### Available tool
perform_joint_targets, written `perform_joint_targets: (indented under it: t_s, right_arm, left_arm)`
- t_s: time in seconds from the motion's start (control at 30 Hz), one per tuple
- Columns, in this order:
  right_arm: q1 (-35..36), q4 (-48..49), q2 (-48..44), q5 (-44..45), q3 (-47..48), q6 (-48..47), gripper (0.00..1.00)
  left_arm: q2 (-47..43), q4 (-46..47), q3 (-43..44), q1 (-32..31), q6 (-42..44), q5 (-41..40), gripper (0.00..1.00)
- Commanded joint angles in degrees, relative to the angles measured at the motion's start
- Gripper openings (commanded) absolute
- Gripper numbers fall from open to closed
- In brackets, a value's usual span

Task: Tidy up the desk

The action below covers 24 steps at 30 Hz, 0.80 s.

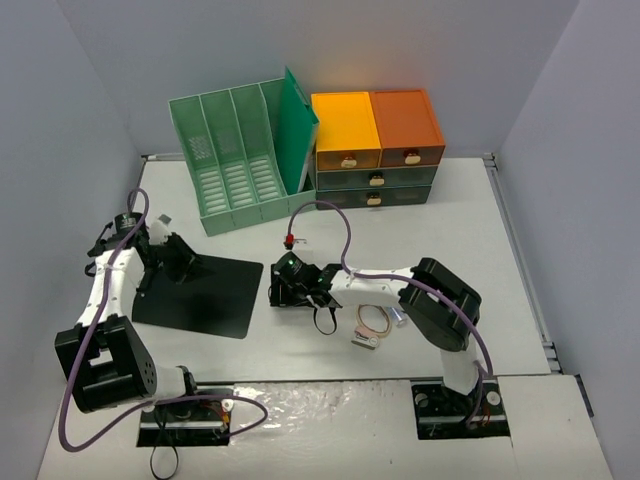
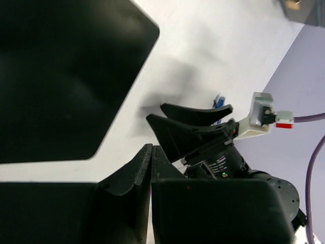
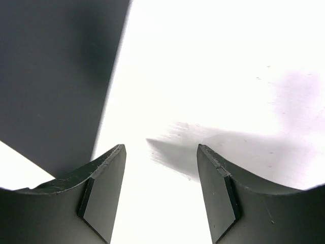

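Two grippers stand close to one flat black sheet [image 1: 205, 295], which lies on the left-centre part of the desk [image 1: 470, 230]. The desk itself is the wide off-white top under everything, and it reaches to the rails at left and right.

The right gripper [image 1: 285, 285] is just beside the right edge of the sheet, and the sheet lies to its left. Its fingers are half spread and nothing is between them; in the right wrist view only bare desk shows in the gap, and the dark sheet is beyond the left finger. The left gripper [image 1: 178, 258] hangs over the far-left part of the sheet, with its fingers pressed together and holding nothing.

The right edge of the sheet runs from near to far. I judge that the right arm is the better placed one to take this edge, by moving a little to the left. The sheet looks thin and flat on the desk, so to get a finger under it may be difficult.

The green file rack [image 1: 235, 160] stands far behind the sheet, next to the drawer unit [image 1: 375, 140].
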Motion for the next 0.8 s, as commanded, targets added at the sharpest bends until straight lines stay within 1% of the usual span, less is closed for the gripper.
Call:
perform_joint_targets:
  t_s: [0.0, 0.1, 0.17, 0.27, 0.33, 0.4, 0.43, 0.47, 0.5, 0.53, 0.57, 0.63, 0.77]
  right_arm:
    - [1.3, -8.2, 4.6, -3.7, -2.2, 1.2, 0.56]
    - [1.3, -8.4, 4.6, -3.7, -2.0, 1.0, 0.56]
    - [1.3, -8.6, 4.6, -3.7, -2.0, 1.0, 0.56]
    - [1.3, -9.0, 3.7, -2.6, -1.8, 0.7, 0.56]
    - [1.4, -9.1, 1.2, -2.2, -1.1, -0.9, 0.58]
    - [1.6, -8.6, -1.7, -2.2, 0.3, -3.6, 0.59]
    - [1.6, -8.2, -3.0, -2.3, 1.1, -5.3, 0.6]
    - [1.6, -8.2, -3.6, -2.3, 2.8, -6.4, 0.61]
    - [1.5, -8.3, -4.2, -2.5, 4.2, -7.5, 0.62]
    - [1.3, -8.5, -4.6, -2.9, 5.1, -8.4, 0.62]
    - [1.2, -9.0, -4.7, -2.9, 6.6, -8.8, 0.62]
    - [1.0, -9.3, -5.7, -4.7, 7.3, -9.4, 0.62]
    - [1.0, -9.2, -8.2, -5.5, 6.3, -10.7, 0.62]
  left_arm:
    - [0.8, -1.7, 0.4, -0.2, 1.9, -0.3, 0.0]
    - [0.8, -1.6, 0.6, -0.1, 2.3, -1.2, 0.0]
    - [0.0, -1.9, 1.9, 0.0, 2.7, -4.5, 0.0]
    - [-1.4, -2.8, 4.6, 1.0, 3.0, -14.5, 0.0]
    - [-2.0, -1.8, 5.6, 3.0, 2.0, -19.3, 0.04]
    - [-1.9, -1.6, 6.3, 4.9, -0.1, -23.5, 0.2]
    - [-1.5, -1.9, 6.9, 5.7, -0.4, -26.1, 0.31]
    - [-1.0, -3.1, 7.7, 5.9, -0.2, -28.7, 0.48]
    - [-0.3, -4.2, 8.4, 6.0, 0.0, -32.0, 0.61]
    - [0.7, -4.8, 9.0, 6.1, 0.2, -36.3, 0.67]
    - [1.6, -6.1, 10.1, 6.1, 0.4, -38.7, 0.74]
    - [5.1, -7.9, 11.5, 6.0, 0.3, -47.5, 0.76]
    - [10.3, -7.9, 12.8, 6.2, 0.0, -53.9, 0.76]
